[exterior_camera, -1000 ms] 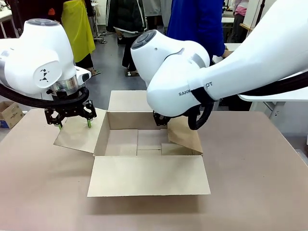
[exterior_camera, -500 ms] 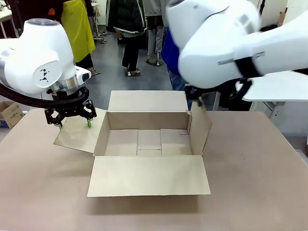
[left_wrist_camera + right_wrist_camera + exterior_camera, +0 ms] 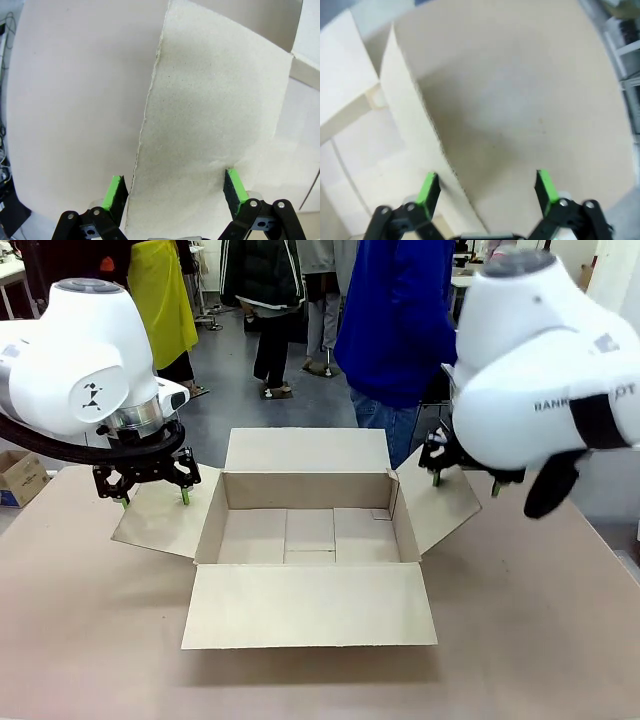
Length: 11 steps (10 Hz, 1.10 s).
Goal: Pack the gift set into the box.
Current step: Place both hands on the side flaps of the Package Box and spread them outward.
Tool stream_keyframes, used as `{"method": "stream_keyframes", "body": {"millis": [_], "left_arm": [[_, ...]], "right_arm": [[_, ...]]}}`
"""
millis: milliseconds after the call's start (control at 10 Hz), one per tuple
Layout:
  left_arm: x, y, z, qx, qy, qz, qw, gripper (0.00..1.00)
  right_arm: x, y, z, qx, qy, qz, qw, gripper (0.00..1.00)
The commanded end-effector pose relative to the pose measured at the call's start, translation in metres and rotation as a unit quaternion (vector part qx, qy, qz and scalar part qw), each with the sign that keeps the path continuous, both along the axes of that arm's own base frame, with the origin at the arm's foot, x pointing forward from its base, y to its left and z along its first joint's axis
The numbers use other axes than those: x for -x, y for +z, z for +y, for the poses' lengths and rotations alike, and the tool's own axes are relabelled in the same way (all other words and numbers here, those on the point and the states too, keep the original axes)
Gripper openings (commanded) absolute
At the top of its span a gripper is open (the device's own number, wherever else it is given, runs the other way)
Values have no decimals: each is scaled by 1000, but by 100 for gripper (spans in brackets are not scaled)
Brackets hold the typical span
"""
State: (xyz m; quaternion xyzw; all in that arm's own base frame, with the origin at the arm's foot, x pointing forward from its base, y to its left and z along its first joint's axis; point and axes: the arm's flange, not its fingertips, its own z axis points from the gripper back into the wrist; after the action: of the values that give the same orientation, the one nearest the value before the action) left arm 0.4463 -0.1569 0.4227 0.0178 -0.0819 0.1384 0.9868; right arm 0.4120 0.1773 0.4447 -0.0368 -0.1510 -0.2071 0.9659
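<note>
The large, plain brown, rectangular corrugated cardboard box (image 3: 310,535) is set open at the middle of the flat tan table (image 3: 540,620). All four flaps are folded outward and its floor is bare. The left gripper (image 3: 155,498) is poised just above the left flap (image 3: 160,525), with nothing gripped. Its green pads (image 3: 116,192) are spread wide, one over the flap's surface and the other at its torn edge. The right gripper (image 3: 465,485) is positioned over the raised right flap (image 3: 445,515), its fingers likewise parted wide and empty. A person in a blue top (image 3: 400,320) is seen behind the far flap.
</note>
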Motion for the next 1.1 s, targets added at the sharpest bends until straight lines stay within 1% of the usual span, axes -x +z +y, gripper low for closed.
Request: {"method": "stream_keyframes", "body": {"millis": [0, 100, 200, 300, 1000], "left_arm": [[0, 1, 0, -11, 6, -4, 1000, 100], [0, 1, 0, -11, 6, -4, 1000, 100], [0, 1, 0, -11, 6, -4, 1000, 100], [0, 1, 0, -11, 6, -4, 1000, 100], [0, 1, 0, -11, 6, -4, 1000, 100]], "right_arm": [[20, -22, -21, -55, 7, -8, 998, 100], [23, -29, -27, -88, 20, -21, 996, 100], [20, -37, -24, -98, 42, 1, 994, 100], [15, -29, -15, -50, -1, -10, 999, 100], [15, -29, -15, -50, -1, -10, 999, 100]]}}
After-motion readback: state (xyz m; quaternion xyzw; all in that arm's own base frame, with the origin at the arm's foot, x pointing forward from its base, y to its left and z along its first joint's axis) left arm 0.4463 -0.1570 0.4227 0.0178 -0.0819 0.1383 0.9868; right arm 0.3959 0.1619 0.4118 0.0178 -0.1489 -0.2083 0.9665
